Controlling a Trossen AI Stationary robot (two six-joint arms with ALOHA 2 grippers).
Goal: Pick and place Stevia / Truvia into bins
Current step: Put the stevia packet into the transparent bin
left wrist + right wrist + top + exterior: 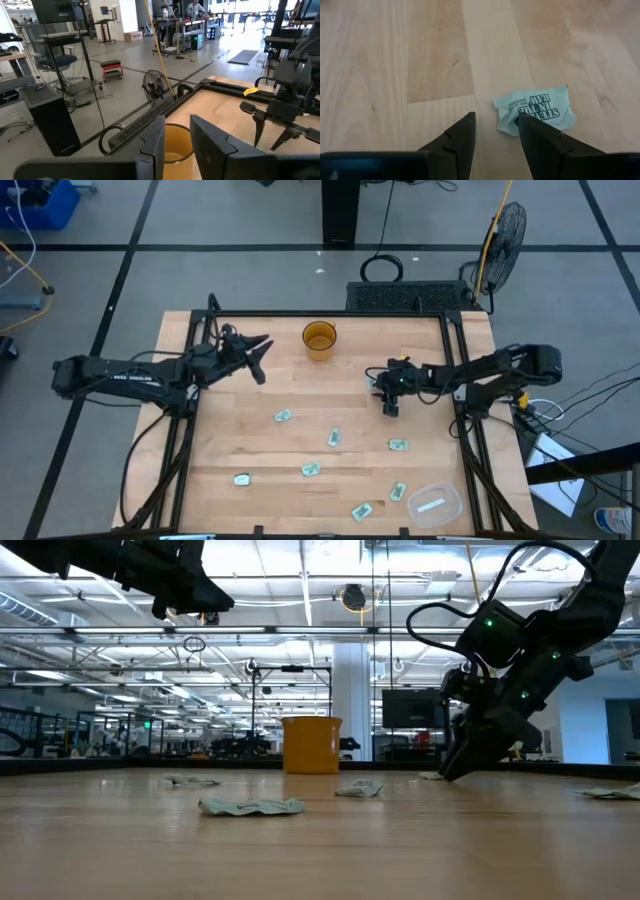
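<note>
Several pale green sachets lie flat on the wooden table: (283, 416), (334, 438), (398, 445), (312, 469), (242, 478), (398, 492), (362, 510). The amber cup (320, 340) stands near the far edge. The clear tub (435, 505) sits at the near right corner with a white sachet inside. My right gripper (390, 402) is open and points down at the table (462, 772). A crumpled sachet (535, 112) lies just beyond one of its fingers. My left gripper (258, 355) is open and raised left of the cup (175, 145). My right gripper comes from above, pointing down at the table. One fingertip (522, 122) overlaps the near edge of the crumpled sachet (507, 122), which lies flat on the wood, mostly outside the gap. Whether the finger touches it I cannot tell.
Black frame rails run along the left (190, 380), far (330, 313) and right (462, 380) sides of the table. A fan (500, 235) and cables stand on the floor beyond the far edge. Bare wood lies between the cup and the sachets.
</note>
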